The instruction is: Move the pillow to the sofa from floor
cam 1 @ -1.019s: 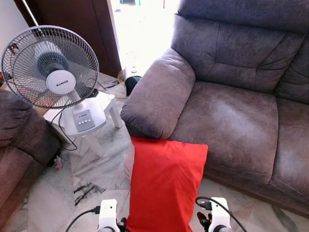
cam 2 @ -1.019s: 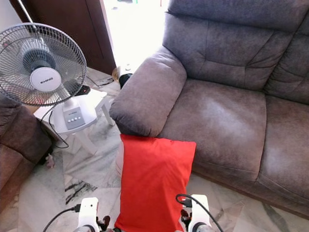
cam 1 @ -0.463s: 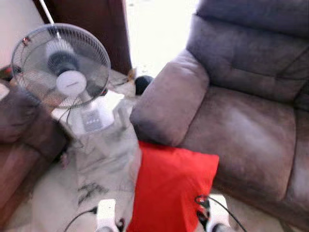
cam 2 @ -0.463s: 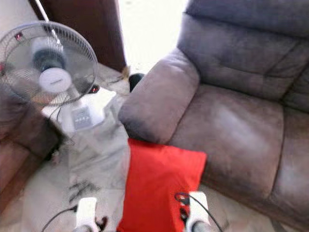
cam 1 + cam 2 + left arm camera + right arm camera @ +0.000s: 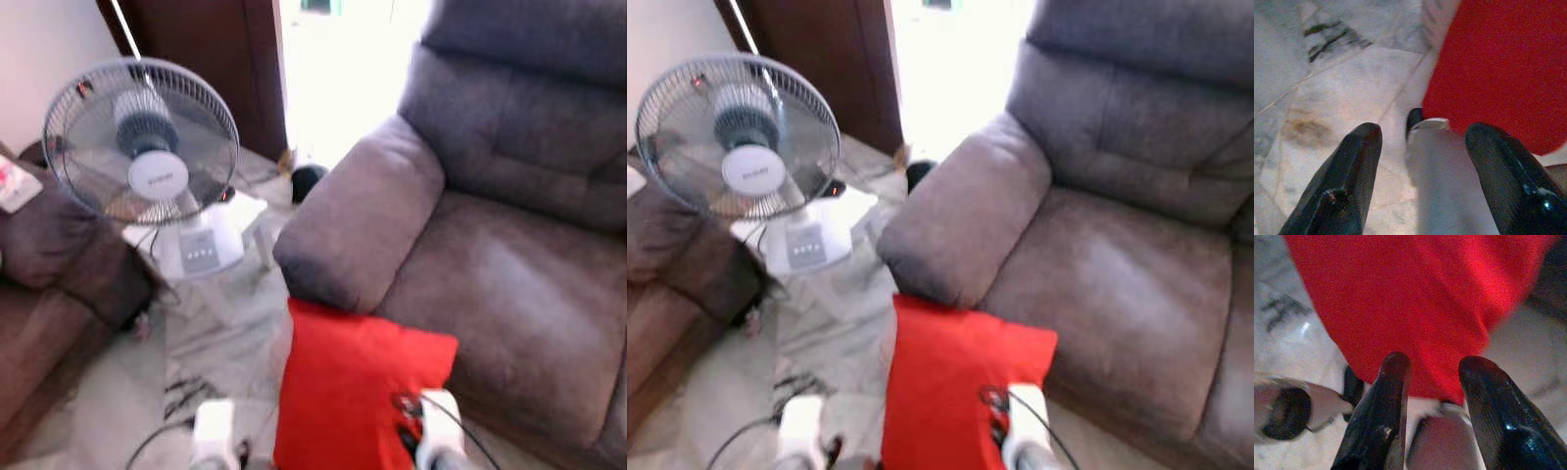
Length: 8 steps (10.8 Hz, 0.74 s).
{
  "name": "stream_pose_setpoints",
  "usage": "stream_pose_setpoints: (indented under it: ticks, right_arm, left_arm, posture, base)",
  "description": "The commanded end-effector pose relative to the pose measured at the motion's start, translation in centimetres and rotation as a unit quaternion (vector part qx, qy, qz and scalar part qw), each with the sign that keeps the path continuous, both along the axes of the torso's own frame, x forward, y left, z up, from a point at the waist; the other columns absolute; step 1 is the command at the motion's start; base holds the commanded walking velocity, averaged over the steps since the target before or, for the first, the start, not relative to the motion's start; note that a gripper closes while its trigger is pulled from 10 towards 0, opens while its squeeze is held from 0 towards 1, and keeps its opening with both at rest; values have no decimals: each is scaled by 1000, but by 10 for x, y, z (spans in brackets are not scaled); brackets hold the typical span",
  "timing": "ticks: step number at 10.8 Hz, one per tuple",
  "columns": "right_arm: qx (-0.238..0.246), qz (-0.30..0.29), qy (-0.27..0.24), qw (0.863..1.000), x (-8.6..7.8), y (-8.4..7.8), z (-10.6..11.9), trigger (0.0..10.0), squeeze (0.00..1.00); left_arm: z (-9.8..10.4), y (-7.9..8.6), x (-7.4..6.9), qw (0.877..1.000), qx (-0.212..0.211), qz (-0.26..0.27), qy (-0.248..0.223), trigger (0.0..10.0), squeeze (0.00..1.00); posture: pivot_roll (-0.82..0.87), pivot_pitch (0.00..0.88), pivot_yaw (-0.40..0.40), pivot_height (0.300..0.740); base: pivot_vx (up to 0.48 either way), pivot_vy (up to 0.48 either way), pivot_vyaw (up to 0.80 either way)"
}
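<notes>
The red pillow (image 5: 353,392) stands on end on the marble floor (image 5: 108,411), directly in front of me. Its far edge leans against the front of the grey sofa (image 5: 509,255), just below the near end of the sofa's left armrest (image 5: 358,215). The pillow is not on the seat; its near part hangs between my two arms.

My left gripper (image 5: 1422,166) sits low at the near left of the pillow. Its two black fingers are spread wide with nothing between them, and the pillow's red edge lies just beyond them, off toward one finger. Under that gripper I see pale marble with dark veins.

My right gripper (image 5: 1432,406) is at the near right of the pillow. Its fingers are also apart and empty, pointing at the pillow's lower edge, which looks very close to their tips. I cannot tell whether they touch the fabric.

To the left, a white table fan (image 5: 147,147) stands on a small white stool (image 5: 245,211). Further left is a brown couch (image 5: 49,284). A dark wooden door (image 5: 206,59) is at the far left, beside a bright doorway. The head views are slightly blurred.
</notes>
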State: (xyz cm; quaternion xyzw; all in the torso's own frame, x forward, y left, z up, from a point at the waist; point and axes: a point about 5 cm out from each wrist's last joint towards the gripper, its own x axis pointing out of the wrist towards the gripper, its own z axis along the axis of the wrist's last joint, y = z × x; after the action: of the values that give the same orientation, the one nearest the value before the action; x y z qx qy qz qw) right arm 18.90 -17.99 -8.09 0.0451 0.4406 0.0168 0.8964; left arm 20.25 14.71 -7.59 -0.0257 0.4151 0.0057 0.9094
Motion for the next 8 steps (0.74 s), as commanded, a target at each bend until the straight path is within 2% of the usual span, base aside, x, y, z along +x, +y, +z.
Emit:
stream_pose_setpoints:
  ticks: [1, 3, 4, 5, 6, 7, 8]
  right_arm:
    - [4, 1, 12, 1000, -6, 3, -3, 10000, 0]
    - [5, -2, 10, 1000, -6, 3, -3, 10000, 0]
    - [6, -2, 10, 1000, -6, 3, -3, 10000, 0]
    - [7, -3, 10, 1000, -6, 3, -3, 10000, 0]
    - [13, -18, 5, 1000, -6, 3, -3, 10000, 0]
    - [21, -39, -1, 999, -7, 3, -3, 10000, 0]
    - [23, -45, -8, 999, -6, 3, -3, 10000, 0]
  left_arm:
    - [-5, 3, -8, 1000, 6, -6, 16, 10000, 0]
    - [-2, 5, -5, 1000, 4, -3, 7, 10000, 0]
    - [0, 25, -3, 1000, 11, 3, 2, 10000, 0]
    - [4, 53, -3, 1000, 17, 18, -3, 10000, 0]
    - [5, 64, -4, 999, 12, 40, -4, 10000, 0]
    - [6, 66, -3, 999, 11, 47, -10, 10000, 0]
    - [11, 67, 5, 998, 13, 46, -28, 10000, 0]
  posture:
    - [144, 170, 33, 740]
    - [144, 171, 35, 740]
    - [146, 169, 36, 740]
    - [146, 170, 36, 740]
    - [146, 172, 37, 740]
    - [144, 172, 37, 740]
    - [144, 170, 37, 740]
  base:
    - [0, 0, 0]
    - [0, 0, 0]
    - [0, 0, 0]
    - [0, 0, 0]
    - [0, 0, 0]
    - [0, 0, 0]
    - [0, 0, 0]
